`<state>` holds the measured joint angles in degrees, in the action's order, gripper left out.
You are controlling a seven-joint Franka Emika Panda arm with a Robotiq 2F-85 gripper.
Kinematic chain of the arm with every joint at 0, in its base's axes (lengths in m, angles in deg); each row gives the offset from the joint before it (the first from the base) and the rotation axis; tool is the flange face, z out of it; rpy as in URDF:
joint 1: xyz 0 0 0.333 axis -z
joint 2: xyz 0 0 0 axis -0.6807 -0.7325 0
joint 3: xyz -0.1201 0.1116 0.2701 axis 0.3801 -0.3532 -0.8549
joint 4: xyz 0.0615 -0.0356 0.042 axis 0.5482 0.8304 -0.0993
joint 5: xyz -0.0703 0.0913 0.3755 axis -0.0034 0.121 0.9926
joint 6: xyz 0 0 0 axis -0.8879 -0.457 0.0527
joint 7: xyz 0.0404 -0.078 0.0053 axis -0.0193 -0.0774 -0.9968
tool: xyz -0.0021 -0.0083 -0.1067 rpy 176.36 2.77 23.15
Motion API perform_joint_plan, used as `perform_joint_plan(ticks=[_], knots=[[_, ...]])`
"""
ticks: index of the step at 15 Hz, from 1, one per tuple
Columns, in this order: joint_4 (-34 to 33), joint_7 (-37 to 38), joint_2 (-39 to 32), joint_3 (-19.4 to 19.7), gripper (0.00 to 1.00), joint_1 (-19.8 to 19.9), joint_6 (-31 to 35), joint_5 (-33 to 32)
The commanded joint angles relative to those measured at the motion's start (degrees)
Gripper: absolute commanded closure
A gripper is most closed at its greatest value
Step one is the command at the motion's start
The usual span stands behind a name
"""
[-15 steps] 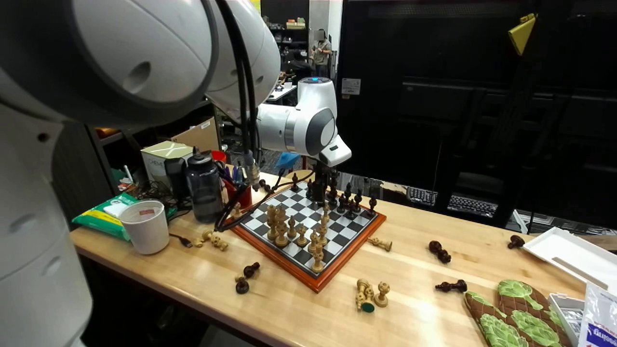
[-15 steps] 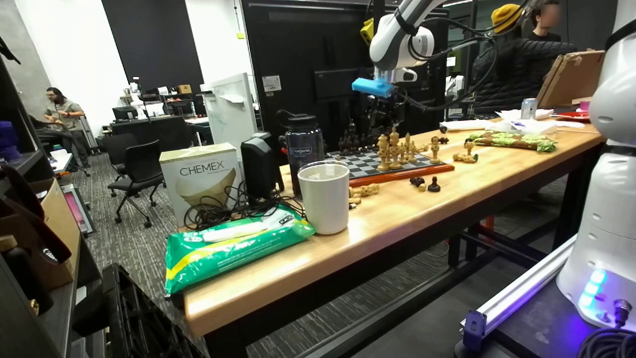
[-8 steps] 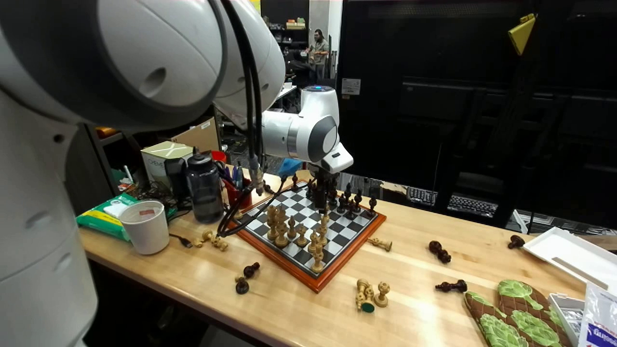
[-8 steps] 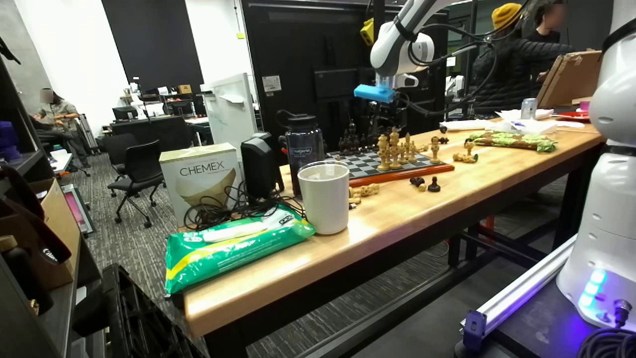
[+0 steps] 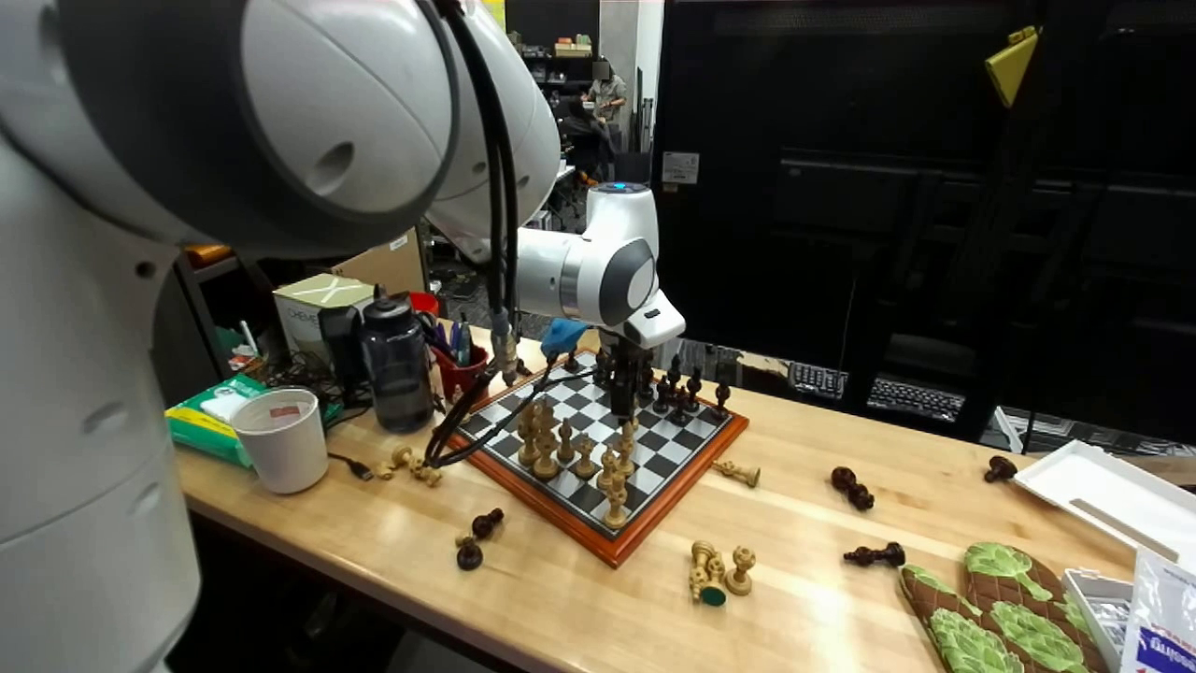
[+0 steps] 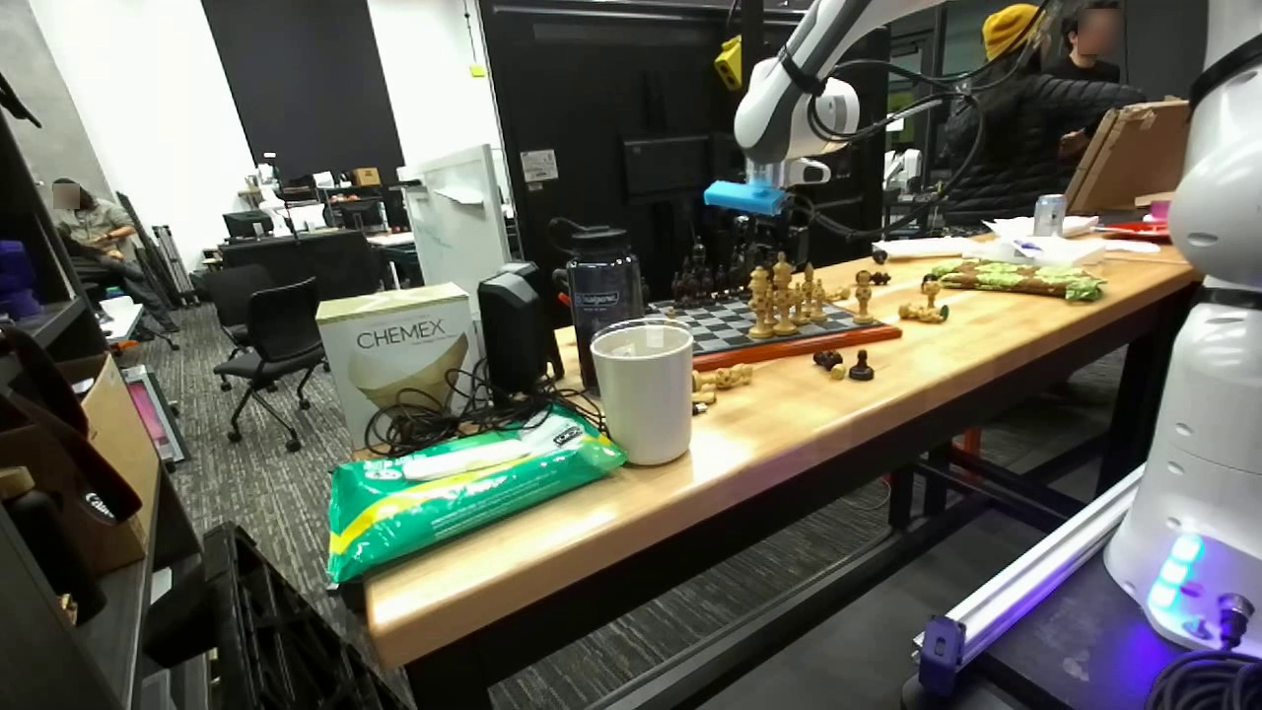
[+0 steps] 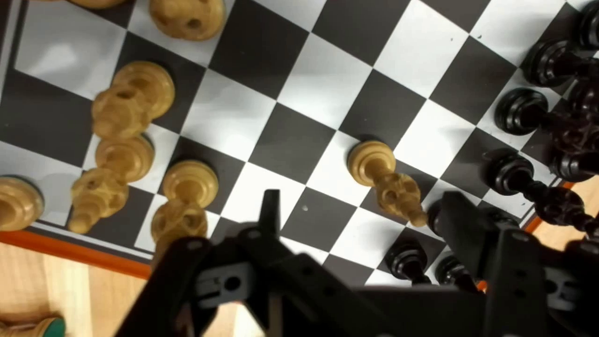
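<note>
Jaws wide apart, empty, over the chessboard (image 7: 297, 140), near a pale chess piece (image 7: 397, 191)

That pale wooden chess piece (image 7: 387, 181) stands upright on the chessboard (image 7: 318, 215): round stepped base, slim neck, then a carved, bulbous head drawn out to a blunt tip. In the wrist view I can see its base sits toward three o'clock on a light square (image 7: 330, 164), overlapping the dark square (image 7: 369, 199) at four o'clock; its tip shows near five o'clock.
</note>
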<state>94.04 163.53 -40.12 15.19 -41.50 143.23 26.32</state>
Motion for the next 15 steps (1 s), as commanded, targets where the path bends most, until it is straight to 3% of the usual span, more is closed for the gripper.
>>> perform_joint_plan(ticks=[1, 8, 15], knots=[[-0.4, -1.6, 0.0, 0.3, 0.46, -0.1, -1.1, 1.7], [-1.0, -2.0, -0.4, 0.3, 0.99, 0.0, -1.0, 2.6], [-0.6, -2.4, 1.3, 0.5, 0.97, 0.0, -0.5, 3.0]])
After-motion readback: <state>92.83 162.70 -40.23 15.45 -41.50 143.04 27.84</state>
